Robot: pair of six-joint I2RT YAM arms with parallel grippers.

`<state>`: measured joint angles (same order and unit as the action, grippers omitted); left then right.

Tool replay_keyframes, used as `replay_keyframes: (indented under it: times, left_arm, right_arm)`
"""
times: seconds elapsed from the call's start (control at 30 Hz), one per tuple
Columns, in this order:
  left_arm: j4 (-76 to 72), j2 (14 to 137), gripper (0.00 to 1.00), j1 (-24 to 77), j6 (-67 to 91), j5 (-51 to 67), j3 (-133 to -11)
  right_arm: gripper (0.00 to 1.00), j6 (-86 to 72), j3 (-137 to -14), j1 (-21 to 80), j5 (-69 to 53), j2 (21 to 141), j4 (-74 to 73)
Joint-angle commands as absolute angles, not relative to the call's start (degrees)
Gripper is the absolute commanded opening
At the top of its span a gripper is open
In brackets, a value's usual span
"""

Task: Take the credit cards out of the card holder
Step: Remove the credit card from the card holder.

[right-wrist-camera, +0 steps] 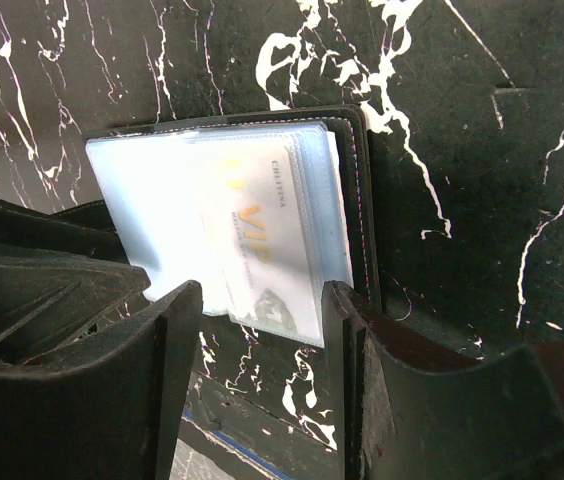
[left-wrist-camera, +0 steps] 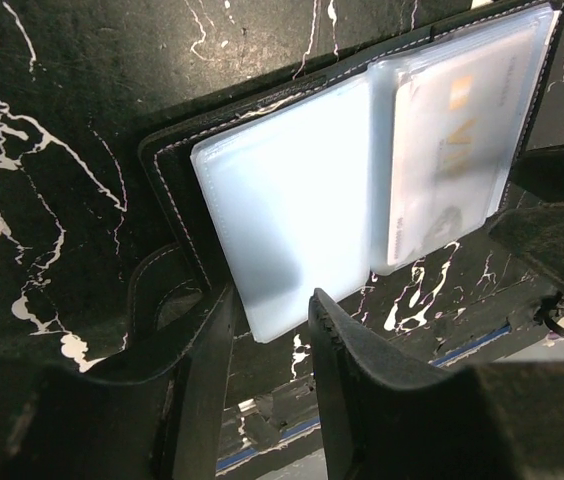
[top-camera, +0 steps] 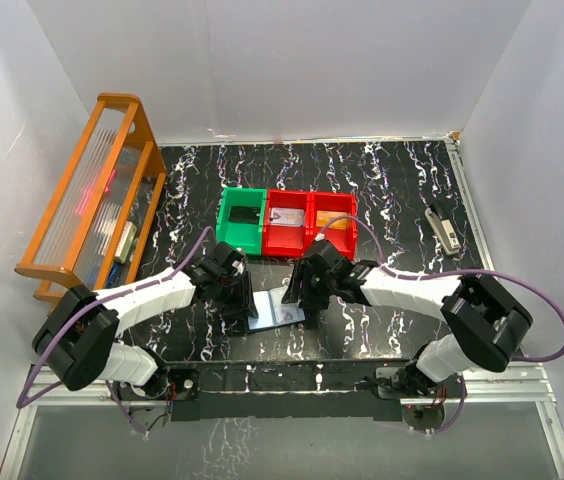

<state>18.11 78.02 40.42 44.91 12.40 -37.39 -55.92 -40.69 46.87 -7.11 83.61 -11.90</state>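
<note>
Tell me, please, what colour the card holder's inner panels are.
Pale blue panels; left wrist view shows best.

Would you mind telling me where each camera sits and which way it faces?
Top external: above and behind, looking down at the table; left arm and right arm show.
Left wrist: on the left arm, facing the card holder; left claw shows.
Right wrist: on the right arm, facing the sleeved card; right claw shows.
Shared: both wrists see the card holder.

In the top view, left gripper and right gripper cover only the edges of the card holder. Small print on the credit card is blurred behind its sleeve.
</note>
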Motion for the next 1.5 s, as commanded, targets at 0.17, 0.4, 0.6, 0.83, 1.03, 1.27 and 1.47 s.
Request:
replay_keyframes:
  times: [0.17,0.4,0.6,0.83,1.03,1.27,1.47]
  left_arm:
    - [20.7,75.5,0.33,40.8,43.0,11.3,-38.7]
    - [20.6,75.3,0.27,40.7,42.9,11.7,-38.1]
    - [20.1,76.3,0.2,40.8,42.4,12.6,-37.3]
    - [19.6,76.5,0.15,40.9,42.1,12.8,-37.1]
    - [19.4,76.4,0.13,40.8,42.0,12.8,-36.9]
    - [19.8,76.6,0.13,40.8,41.8,12.5,-37.7]
    - [19.9,76.6,0.13,40.8,41.7,12.3,-37.9]
  right_arm:
    - [0.46,-53.9,-44.6,47.0,-7.9,81.1,-12.2]
    - [0.44,-55.1,-43.5,47.0,-9.5,84.7,-10.8]
    - [0.43,-55.5,-42.7,47.0,-10.1,86.3,-10.3]
    - [0.36,-55.4,-42.4,47.0,-12.3,83.4,-6.2]
    - [0.36,-55.5,-42.8,47.0,-13.4,83.1,-5.9]
    - [0.35,-57.6,-42.2,47.0,-16.0,82.6,-1.8]
    - [0.35,-61.0,-39.2,47.0,-19.5,82.0,6.3]
